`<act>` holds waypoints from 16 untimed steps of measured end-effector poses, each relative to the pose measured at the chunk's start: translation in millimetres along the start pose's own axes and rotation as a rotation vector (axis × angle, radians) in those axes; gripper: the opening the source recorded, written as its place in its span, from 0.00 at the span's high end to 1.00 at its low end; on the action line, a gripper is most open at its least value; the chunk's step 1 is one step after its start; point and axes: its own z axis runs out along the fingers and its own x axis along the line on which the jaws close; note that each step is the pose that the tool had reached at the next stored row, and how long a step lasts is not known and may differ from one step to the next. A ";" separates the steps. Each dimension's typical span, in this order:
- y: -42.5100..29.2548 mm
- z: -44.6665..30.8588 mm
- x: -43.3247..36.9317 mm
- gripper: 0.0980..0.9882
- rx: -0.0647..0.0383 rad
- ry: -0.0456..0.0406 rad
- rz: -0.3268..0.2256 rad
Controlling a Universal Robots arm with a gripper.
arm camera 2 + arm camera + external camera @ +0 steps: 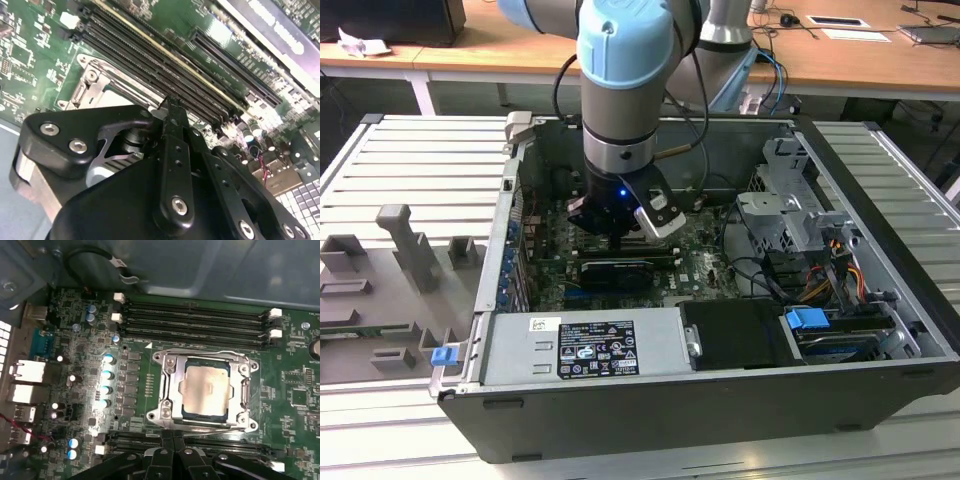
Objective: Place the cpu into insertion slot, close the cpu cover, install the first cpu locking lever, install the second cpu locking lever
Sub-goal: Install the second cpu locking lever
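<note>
Ribbed grey table (410,160) under open computer case (880,180). Cpu (206,389) seated in insertion slot (176,410), cpu cover (170,371) down around it. Gripper (172,449) fingers pressed together, empty, just beside the socket's edge.

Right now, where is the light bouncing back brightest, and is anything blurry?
In the first wrist view, glare whitens the row of small blue capacitors and the pale silver square chip gleams softly. In the second wrist view, the black hand looms close and slightly soft. The exterior view is evenly lit.
</note>
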 end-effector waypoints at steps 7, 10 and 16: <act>-1.0 7.6 6.6 0.99 -0.037 -0.0035 -0.001; -3.0 9.2 7.6 0.99 -0.057 -0.0054 -0.002; -9.4 9.7 14.7 0.99 -0.093 -0.0086 -0.003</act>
